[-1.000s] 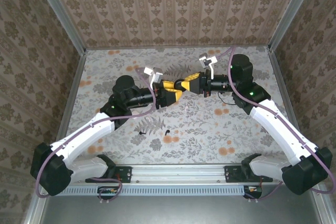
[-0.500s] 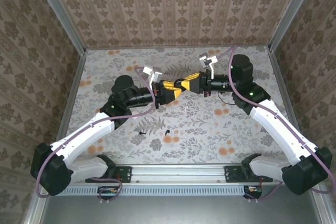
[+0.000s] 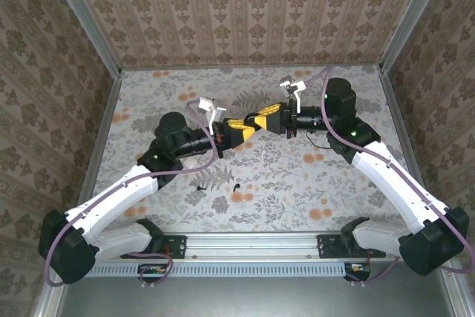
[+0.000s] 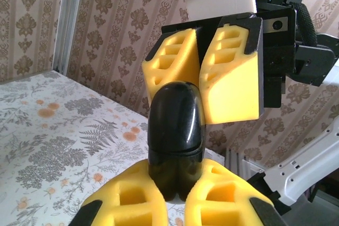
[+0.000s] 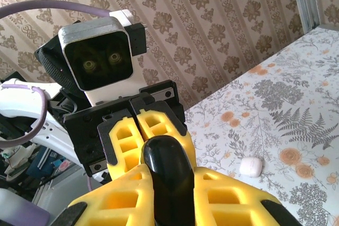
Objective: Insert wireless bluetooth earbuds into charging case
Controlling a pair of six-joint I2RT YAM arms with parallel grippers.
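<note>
Earbuds (image 3: pixel 200 186) are laid slightly apart on the table (image 3: pixel 148 94), toward the arms' bases. Above mid-table, a black charging case (image 4: pixel 175 120) is pinched at one end by the left gripper (image 4: pixel 177 183) and at the other by the right gripper (image 5: pixel 170 175).

Left claw (image 3: pixel 247 125) and right claw (image 3: pixel 261 119) clenched, tips meeting

Two earbuds (image 3: pixel 200 186) (image 3: pixel 236 186), one case (image 4: pixel 175 125), one white piece (image 5: pixel 250 166).
</note>
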